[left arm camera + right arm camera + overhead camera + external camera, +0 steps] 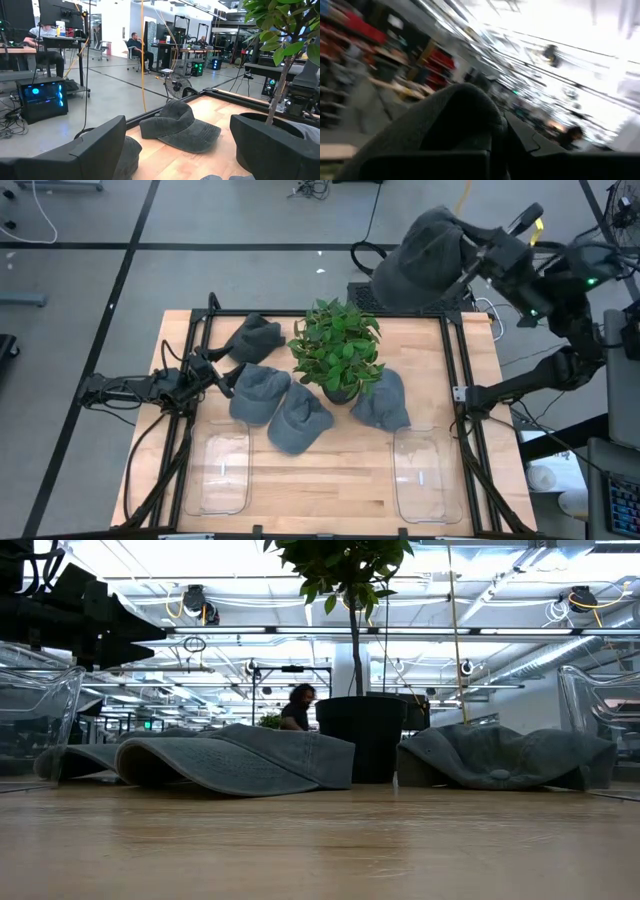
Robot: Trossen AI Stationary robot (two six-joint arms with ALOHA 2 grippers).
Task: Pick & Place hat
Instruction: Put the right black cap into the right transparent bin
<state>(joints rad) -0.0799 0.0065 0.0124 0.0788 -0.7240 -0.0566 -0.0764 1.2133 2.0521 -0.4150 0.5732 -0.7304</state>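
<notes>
My right gripper [468, 258] is raised high over the table's far right corner, shut on a grey hat [422, 258] that fills only the lower part of the right wrist view [460, 115]. Several more grey hats lie flat on the table around a potted plant [335, 348]: one at the far left [255, 335], two near the middle [260, 392] [298, 418], and one right of the pot [382, 400]. My left gripper [215, 375] hovers open at the table's left, just left of those hats. Its wrist view shows the far-left hat [182, 127] ahead. My right gripper pinches the grey hat between its two fingers at the hat's edge toward the arm [458, 260], coming roughly level from the table's right. The hat is lifted clear and bulges out beyond the fingers [465, 107]. Brim or crown, I cannot tell.
Two clear plastic bins stand near the table's near edge, one left [220, 470] and one right [425, 475]. The black pot [365, 735] and leafy plant rise in the table's middle. A dark frame [460, 370] runs along the table's sides. People sit in the room beyond [135, 45].
</notes>
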